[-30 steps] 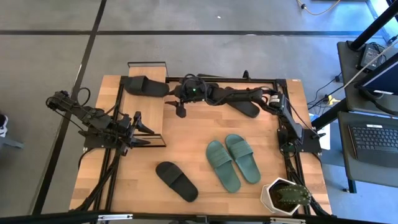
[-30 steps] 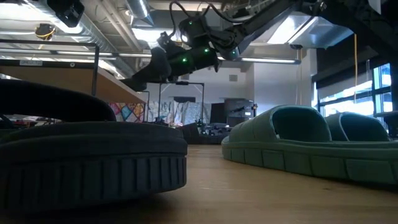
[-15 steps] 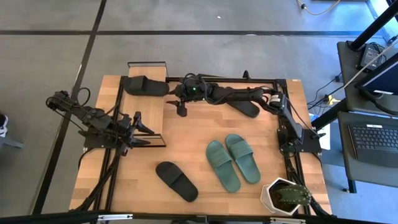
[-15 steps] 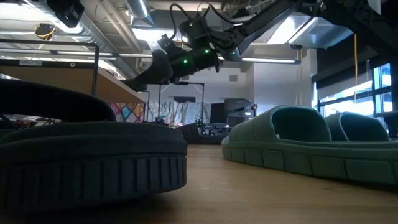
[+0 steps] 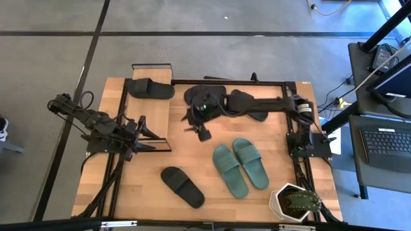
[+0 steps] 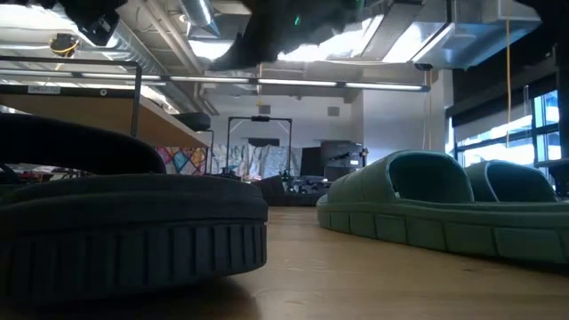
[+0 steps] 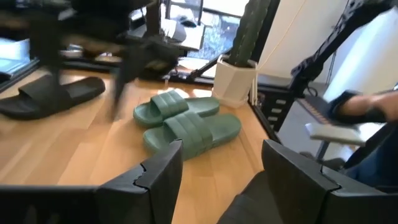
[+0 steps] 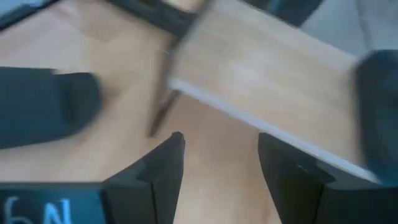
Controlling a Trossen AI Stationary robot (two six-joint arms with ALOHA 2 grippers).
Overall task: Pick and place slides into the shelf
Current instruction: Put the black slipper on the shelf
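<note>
One black slide (image 5: 149, 88) lies sole down on the shelf (image 5: 157, 119) at the far left. Two more black slides (image 5: 253, 108) lie at the far middle, partly under my right arm. A fourth black slide (image 5: 182, 186) and the teal pair (image 5: 241, 165) lie on the tabletop toward its near edge. My right gripper (image 5: 202, 133) hangs open and holds nothing, above the table just right of the shelf; its wrist view shows the shelf board (image 8: 261, 74) ahead. My left gripper (image 5: 153, 136) waits open at the shelf's near end.
A potted cactus (image 5: 294, 202) stands at the near right corner. Black frame rails (image 5: 295, 167) run along the table's sides. Bare wood (image 5: 199, 154) lies between the shelf and the teal pair. A person's arm (image 7: 367, 106) shows beyond the table's near edge.
My right gripper has drawn back from the shelf's far right side toward the table's middle and near edge, rising and tipping up, and has left the low view's middle. Its fingers keep the same gap. The slides have stayed put.
</note>
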